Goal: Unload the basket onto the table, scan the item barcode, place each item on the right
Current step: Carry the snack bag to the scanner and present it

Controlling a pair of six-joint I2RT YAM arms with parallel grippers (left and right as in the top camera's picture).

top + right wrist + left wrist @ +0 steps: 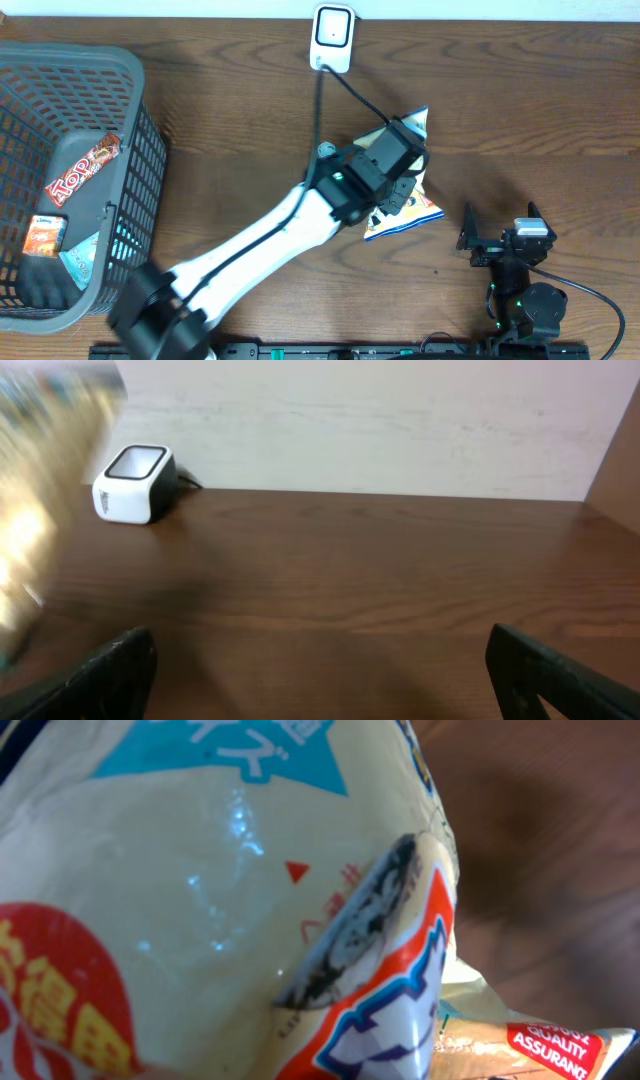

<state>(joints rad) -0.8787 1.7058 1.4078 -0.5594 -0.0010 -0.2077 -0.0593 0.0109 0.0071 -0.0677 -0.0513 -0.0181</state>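
Overhead, the light is even and fairly bright, and the dark worktop takes it with no glare. A soft shadow spreads under the left arm, whose near end at the bottom left goes blurry. On the left wrist camera the snack bag fills the frame, too close for sharp focus. Small white glints sparkle on its glossy film, and the wood behind is a dim smear. On the right wrist camera the pale wall is bright and the scanner reasonably crisp. A blurred streak smears the left edge, and the right pincer shows only as dark, soft shapes in the bottom corners.
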